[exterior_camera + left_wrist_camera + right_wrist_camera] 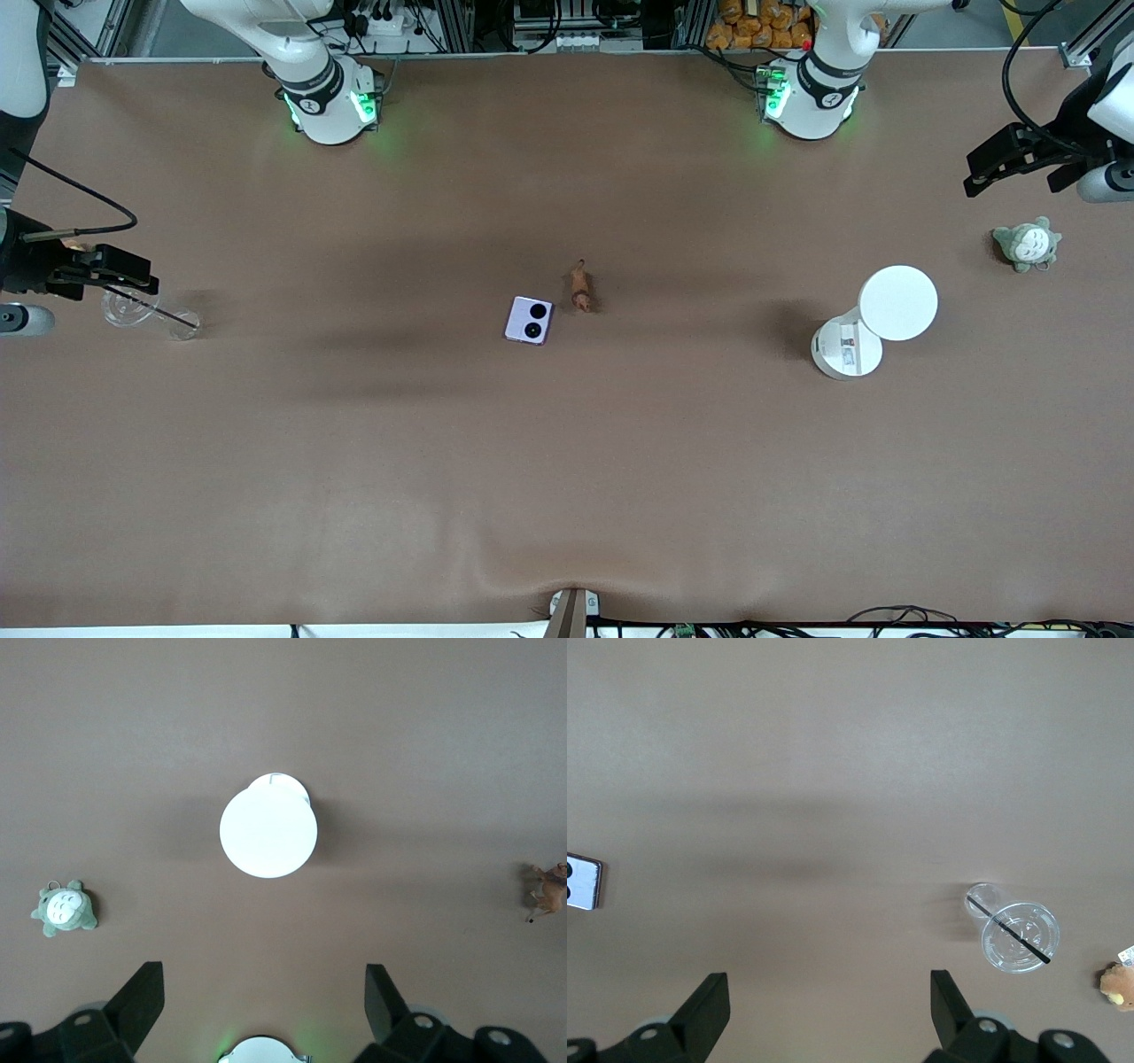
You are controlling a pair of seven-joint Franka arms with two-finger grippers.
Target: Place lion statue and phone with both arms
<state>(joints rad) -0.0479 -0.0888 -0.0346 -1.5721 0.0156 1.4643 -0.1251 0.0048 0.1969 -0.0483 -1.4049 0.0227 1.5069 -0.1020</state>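
Phone point(529, 320) and lion statue point(581, 289) lie side by side mid-table, well apart from both raised, empty grippers: left gripper point(264, 1003) spread over the white canister point(267, 825), right gripper point(830, 1006) spread near the plastic cup point(1020, 936). I judge the phone stiff and slick (pinch its edges), the lion light and fragile, best gripped at the body.

A broad brown surface point(567, 461) fills your view from edge to edge, its matte covering smooth except for a shallow ripple at the middle of the edge nearest the front camera, where a small bracket point(571, 610) pokes up. Soft shadows band the middle of the surface, and green light pools on it at two spots along the top edge. Past that edge you see aluminium framing point(461, 22), bundled black cables point(390, 18) and a stack of orange-brown packets point(753, 22). More cables point(886, 616) trail along the white strip below the surface.
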